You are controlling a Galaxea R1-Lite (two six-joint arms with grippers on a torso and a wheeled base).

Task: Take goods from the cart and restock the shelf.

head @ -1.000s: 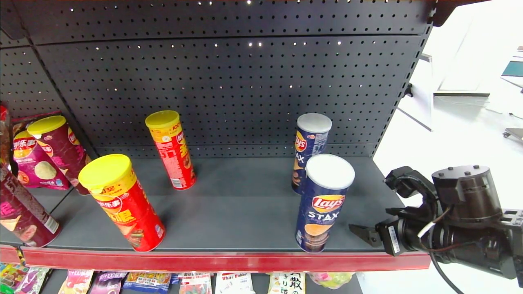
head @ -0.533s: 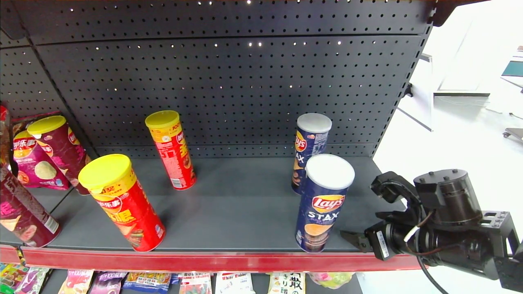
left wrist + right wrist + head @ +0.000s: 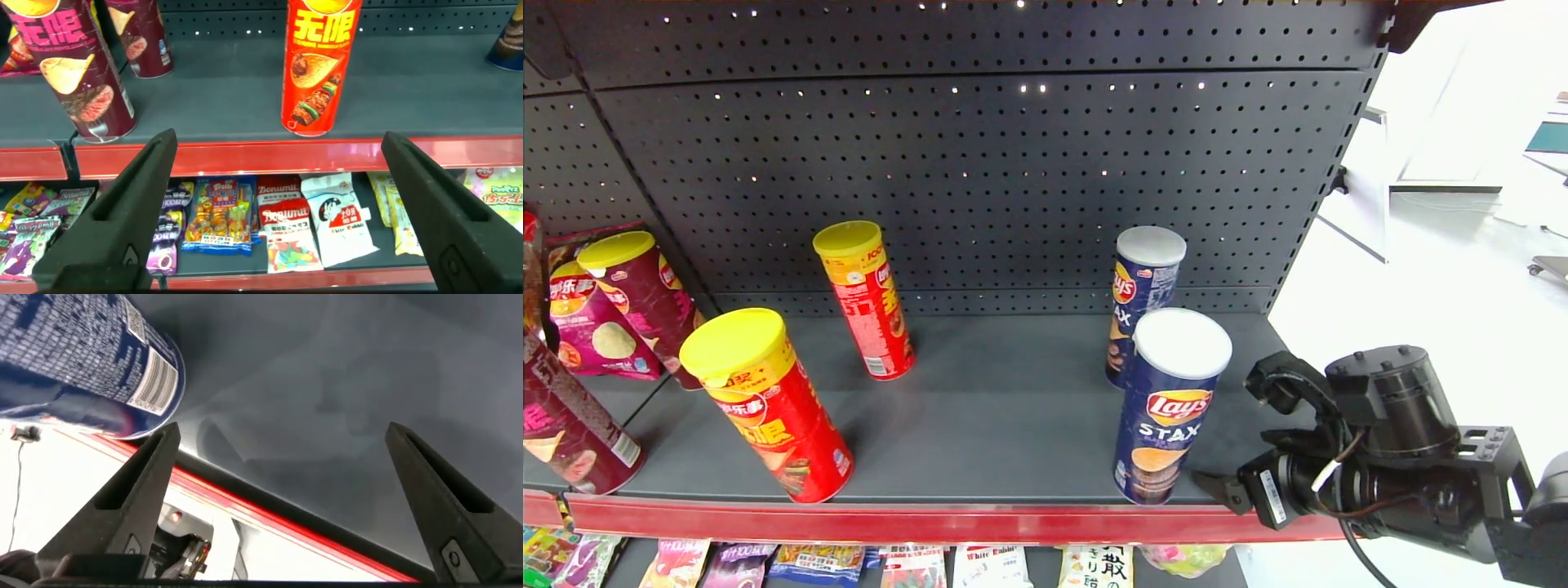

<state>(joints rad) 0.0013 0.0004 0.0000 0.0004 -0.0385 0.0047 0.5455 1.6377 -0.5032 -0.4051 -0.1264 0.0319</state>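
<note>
Blue cylindrical chip can point(image 3: 1172, 408) stood upright near the dark grey metal shelf point(image 3: 1013, 425) front edge. The right gripper point(image 3: 282, 437) was spread, empty, just beside it; the left gripper point(image 3: 279, 139) likewise spread.

Upright chip cans point(image 3: 1172, 408) on grey shelf point(image 3: 1013, 425)

right end effector point(image 3: 1232, 429) spread, left end effector point(image 3: 278, 137) spread

front can point(image 3: 1172, 404) before rear can point(image 3: 1145, 286), on shelf point(image 3: 1013, 425)
</note>
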